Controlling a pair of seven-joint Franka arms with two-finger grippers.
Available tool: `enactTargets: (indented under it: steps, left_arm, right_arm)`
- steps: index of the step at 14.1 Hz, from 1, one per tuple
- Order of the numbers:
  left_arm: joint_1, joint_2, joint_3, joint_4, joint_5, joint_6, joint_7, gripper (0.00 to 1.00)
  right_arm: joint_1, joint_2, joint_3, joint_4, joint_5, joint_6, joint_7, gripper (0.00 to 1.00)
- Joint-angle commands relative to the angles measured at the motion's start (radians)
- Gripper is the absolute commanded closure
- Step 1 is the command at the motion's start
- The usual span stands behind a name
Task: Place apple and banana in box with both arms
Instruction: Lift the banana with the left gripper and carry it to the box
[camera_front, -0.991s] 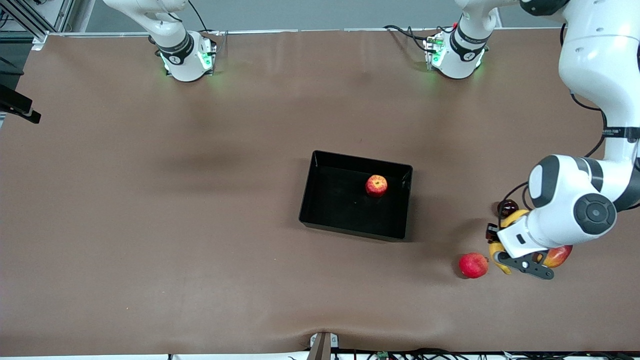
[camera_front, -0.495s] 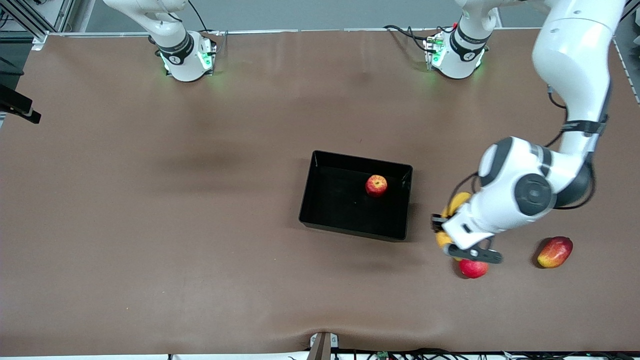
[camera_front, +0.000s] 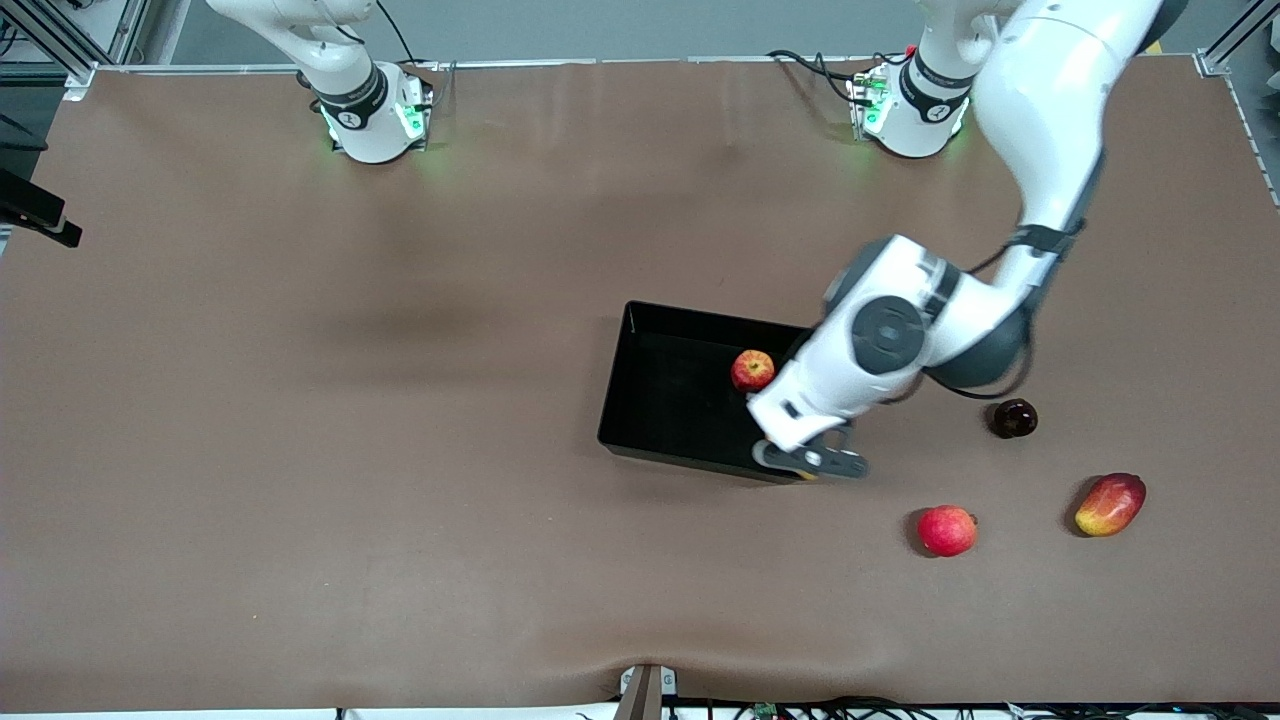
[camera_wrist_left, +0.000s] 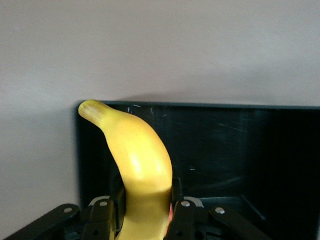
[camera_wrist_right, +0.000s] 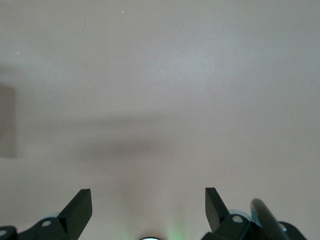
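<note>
The apple (camera_front: 752, 370) lies in the black box (camera_front: 668, 400), near its wall toward the left arm's end. My left gripper (camera_front: 806, 461) is shut on the yellow banana (camera_wrist_left: 140, 160) and holds it in the air over the box's corner nearest the front camera, at the left arm's end. In the front view the hand hides nearly all of the banana. In the left wrist view the banana's tip points over the box (camera_wrist_left: 230, 145). My right gripper (camera_wrist_right: 147, 200) is open and empty over bare table; the arm waits by its base.
A pinkish-red round fruit (camera_front: 946, 530), a red-yellow mango (camera_front: 1110, 503) and a small dark fruit (camera_front: 1013, 418) lie on the brown table toward the left arm's end, nearer the front camera than the box's middle.
My left arm has swung with the banana from over the loose fruits to the box's corner. The dark fruit and mango now show uncovered. The right arm has not moved.
</note>
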Motion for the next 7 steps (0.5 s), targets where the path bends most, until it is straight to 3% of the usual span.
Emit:
enactTargets:
  steps: [1, 3, 7]
  left_arm:
    - [-0.053, 0.018, 0.011, -0.001, 0.002, 0.057, -0.036, 1.00]
    - [-0.105, 0.038, 0.015, -0.001, 0.018, 0.094, -0.082, 1.00]
    - [-0.211, 0.083, 0.089, 0.000, 0.043, 0.183, -0.142, 1.00]
  right_arm:
    - [-0.024, -0.002, 0.014, 0.001, -0.002, -0.001, 0.002, 0.00]
    - [-0.025, -0.001, 0.014, 0.001, -0.002, 0.001, 0.002, 0.00]
    - [-0.027, -0.001, 0.014, 0.001, -0.002, -0.001, 0.002, 0.00]
